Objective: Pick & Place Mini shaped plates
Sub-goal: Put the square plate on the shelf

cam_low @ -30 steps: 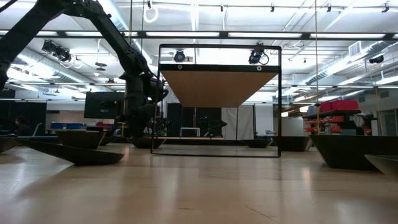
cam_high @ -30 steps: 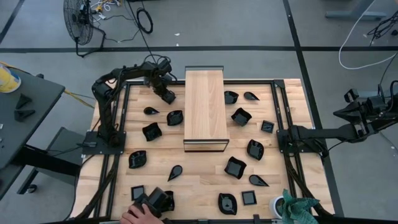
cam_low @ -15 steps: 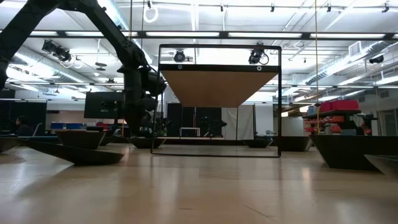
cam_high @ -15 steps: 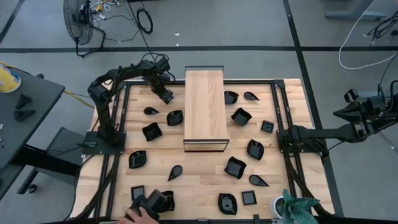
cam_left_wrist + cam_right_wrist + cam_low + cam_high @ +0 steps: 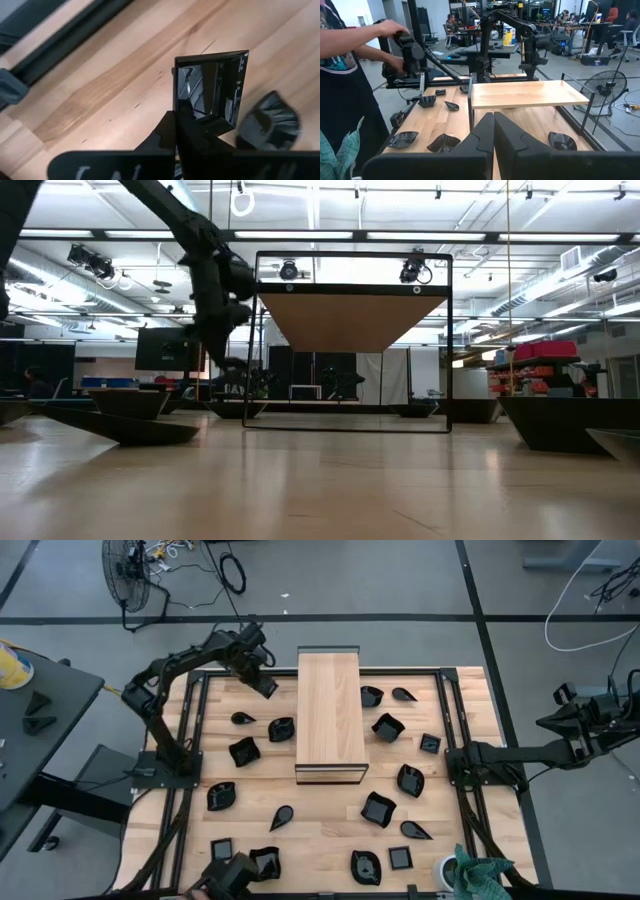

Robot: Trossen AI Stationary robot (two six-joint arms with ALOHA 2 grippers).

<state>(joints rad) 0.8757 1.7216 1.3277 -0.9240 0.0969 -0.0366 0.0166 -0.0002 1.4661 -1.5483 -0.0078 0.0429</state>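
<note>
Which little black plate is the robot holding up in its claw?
The square plate pinched in the left claw, lifted by the board's far left corner. Every other plate lies on the table.

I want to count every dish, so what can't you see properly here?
High view: the left gripper hides the small glossy black square dish it grips.
Low view: the long light wooden board shows only its underside.
Low view: other black dishes lie edge-on; shapes unreadable.
</note>
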